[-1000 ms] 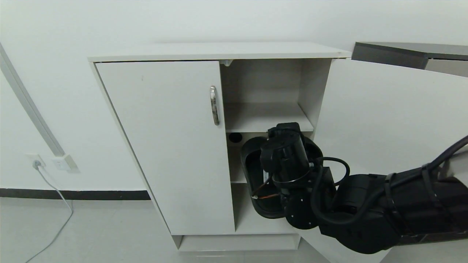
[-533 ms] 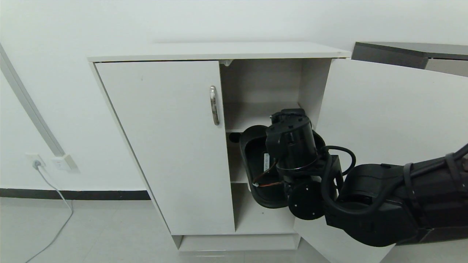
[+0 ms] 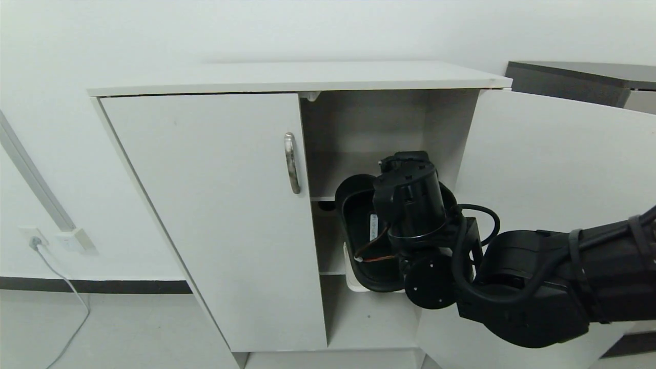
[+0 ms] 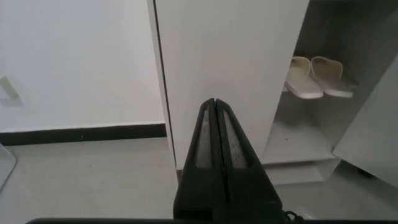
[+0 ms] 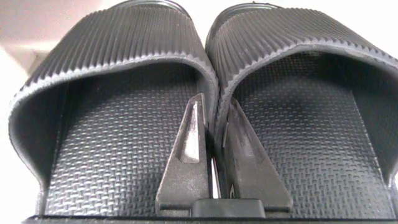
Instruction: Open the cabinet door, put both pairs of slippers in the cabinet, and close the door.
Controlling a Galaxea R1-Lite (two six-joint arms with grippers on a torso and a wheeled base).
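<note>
— White wall (image 3: 154, 31) behind, a socket (image 3: 32, 240) low on the left, then the cabinet (image 3: 297, 77) with its left door (image 3: 205, 205) shut. What is the left gripper (image 4: 214, 102) doing?
— Its fingers are pressed flat together on nothing, and it sits low, back from the cabinet.
— And the slippers?
— A pale pair (image 4: 317, 76) lies on the lower shelf (image 3: 328, 273). The black pair (image 3: 359, 230) stands on end in the opening. The right gripper (image 5: 214, 106), almost closed, pinches both inner edges between its fingers. The right door (image 3: 538, 169) is swung wide.
— What could go wrong?
— I'd say the top ends may catch the upper shelf (image 3: 328, 177), or the lower ends may shove the pale pair. It is a thin pinch, so a knock could twist one slipper loose.
— Anything hidden?
— From above, the wrist covers the fingers. I cannot tell whether the black pair is past the shelf fronts. The cabinet's foot is cut off.
</note>
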